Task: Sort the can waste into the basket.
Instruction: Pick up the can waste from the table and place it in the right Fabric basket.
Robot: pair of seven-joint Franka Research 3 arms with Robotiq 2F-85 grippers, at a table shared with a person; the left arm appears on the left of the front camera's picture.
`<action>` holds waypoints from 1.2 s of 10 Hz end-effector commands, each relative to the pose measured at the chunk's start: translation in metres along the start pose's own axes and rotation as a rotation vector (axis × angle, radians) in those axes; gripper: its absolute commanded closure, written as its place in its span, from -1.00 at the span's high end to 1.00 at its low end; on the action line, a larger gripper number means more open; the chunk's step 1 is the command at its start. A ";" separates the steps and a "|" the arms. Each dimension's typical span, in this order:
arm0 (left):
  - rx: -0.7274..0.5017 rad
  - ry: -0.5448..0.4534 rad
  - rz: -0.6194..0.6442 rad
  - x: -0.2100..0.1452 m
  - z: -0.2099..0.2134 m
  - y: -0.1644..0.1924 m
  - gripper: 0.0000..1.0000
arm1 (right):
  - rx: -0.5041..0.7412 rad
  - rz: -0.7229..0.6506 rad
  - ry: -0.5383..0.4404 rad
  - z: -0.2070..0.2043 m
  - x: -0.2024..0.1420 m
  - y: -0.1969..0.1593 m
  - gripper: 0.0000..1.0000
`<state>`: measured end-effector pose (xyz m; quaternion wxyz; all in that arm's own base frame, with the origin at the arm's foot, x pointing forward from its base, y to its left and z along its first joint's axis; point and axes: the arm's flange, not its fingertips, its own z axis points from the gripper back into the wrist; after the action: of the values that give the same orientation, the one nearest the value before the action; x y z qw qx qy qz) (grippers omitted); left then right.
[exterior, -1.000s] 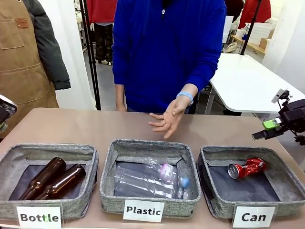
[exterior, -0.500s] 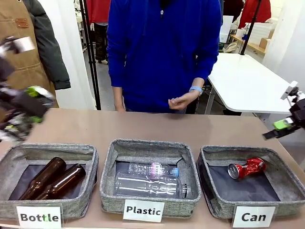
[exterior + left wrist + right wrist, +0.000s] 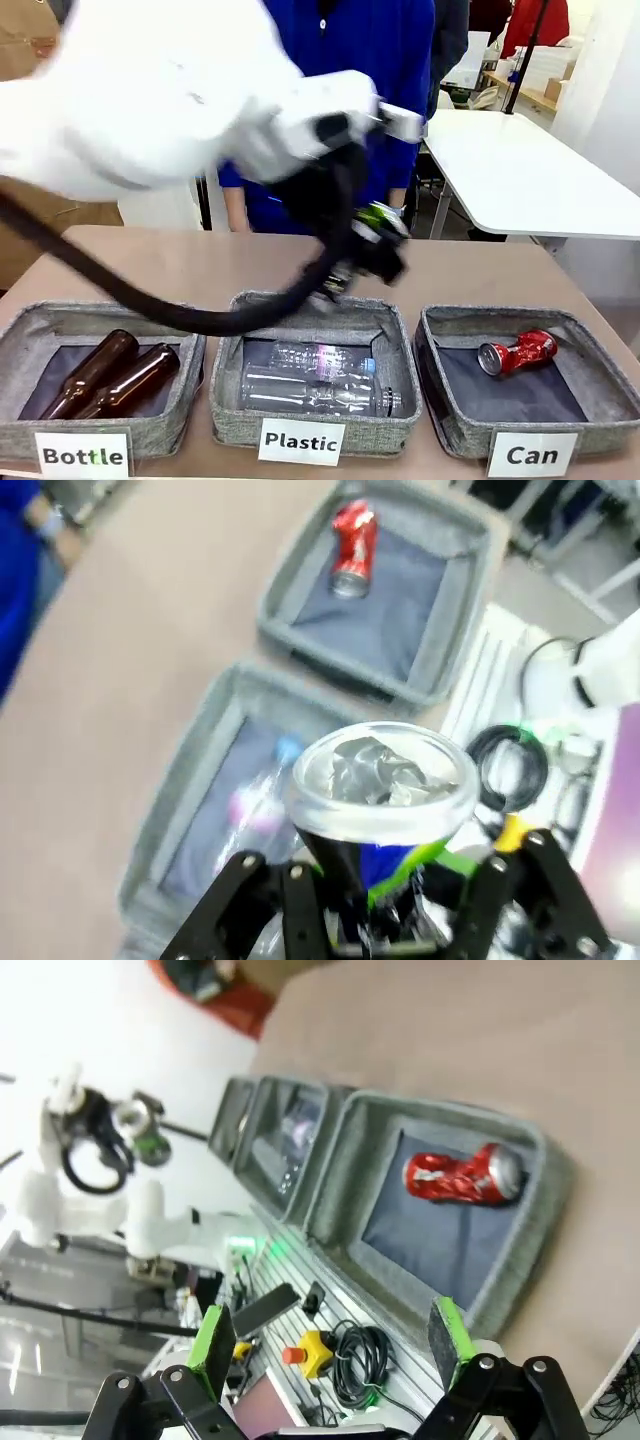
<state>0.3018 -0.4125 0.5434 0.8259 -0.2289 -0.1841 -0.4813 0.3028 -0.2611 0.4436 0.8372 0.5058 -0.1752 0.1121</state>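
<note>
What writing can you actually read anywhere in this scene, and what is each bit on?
"Bottle": white label on the left basket.
"Plastic": white label on the middle basket.
"Can": white label on the right basket.
Print on the red can, the plastic bottles and the held can: too blurred to read.

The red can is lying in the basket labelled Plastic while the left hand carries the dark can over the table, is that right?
Not quite. The red can lies in the basket labelled Can, as the front view shows. The rest holds: the left hand is shut on the dark can above the table.
</note>
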 end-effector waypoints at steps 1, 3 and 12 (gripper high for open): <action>0.058 0.008 -0.092 0.045 -0.054 -0.020 -1.00 | 0.019 -0.013 -0.121 0.023 -0.025 -0.010 1.00; 0.056 0.031 -0.251 0.081 -0.122 -0.074 -1.00 | 0.088 -0.027 -0.233 0.046 -0.059 -0.025 1.00; 0.163 -0.018 -0.404 0.122 -0.223 -0.113 -0.38 | -0.005 -0.046 -0.117 0.036 -0.038 -0.010 1.00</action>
<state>0.2803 -0.6649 0.4453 0.7173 -0.1378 -0.2715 -0.6268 0.2661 -0.2979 0.4305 0.8240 0.5194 -0.2162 0.0668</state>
